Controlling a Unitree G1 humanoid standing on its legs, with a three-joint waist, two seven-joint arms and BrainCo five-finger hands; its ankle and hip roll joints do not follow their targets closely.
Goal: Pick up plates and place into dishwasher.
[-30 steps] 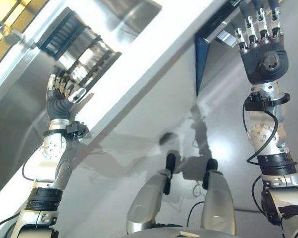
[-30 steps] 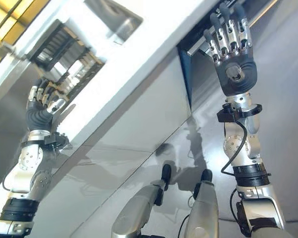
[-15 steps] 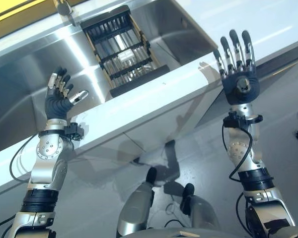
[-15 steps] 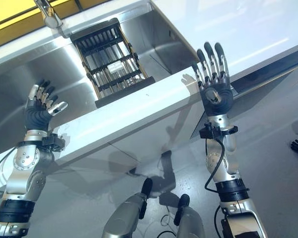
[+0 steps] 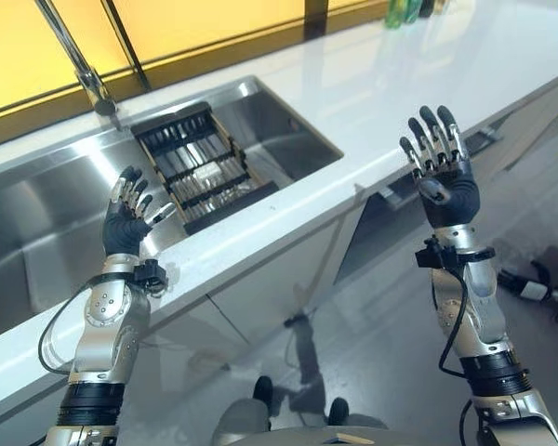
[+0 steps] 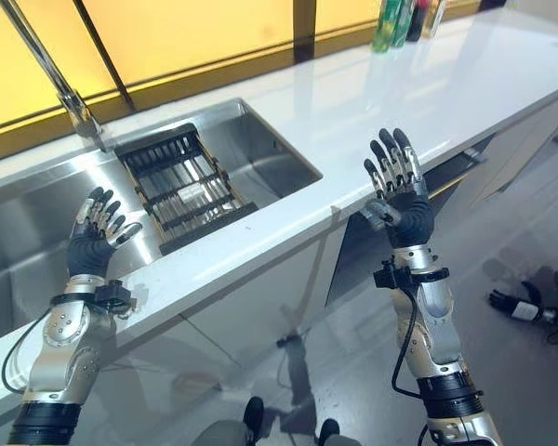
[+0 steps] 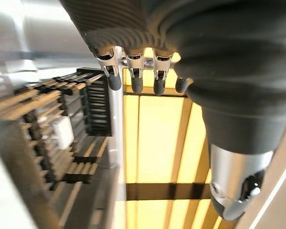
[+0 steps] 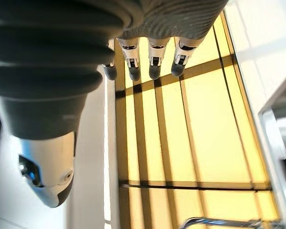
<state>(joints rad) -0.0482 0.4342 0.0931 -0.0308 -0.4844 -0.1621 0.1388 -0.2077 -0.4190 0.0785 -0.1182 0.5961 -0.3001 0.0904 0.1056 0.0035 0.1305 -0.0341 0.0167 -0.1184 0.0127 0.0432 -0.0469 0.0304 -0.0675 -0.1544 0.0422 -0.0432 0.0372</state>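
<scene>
Camera has swung since 0.5 s ago; both arms keep the same raised pose. Left hand (image 5: pixel 128 221) over the stainless steel sink (image 5: pixel 37 223), right hand (image 5: pixel 444 177) off the white counter's (image 5: pixel 400 84) front edge, fingers spread, empty. No plates visible; black slatted rack (image 5: pixel 200 163) in sink.

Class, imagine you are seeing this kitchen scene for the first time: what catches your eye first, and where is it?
Two raised robot hands stand out: the left hand over the steel sink, the right hand at the white countertop's front edge, both with straight fingers and holding nothing. A black dish rack sits in the sink below the tall faucet. Bottles stand at the counter's far end.
</scene>
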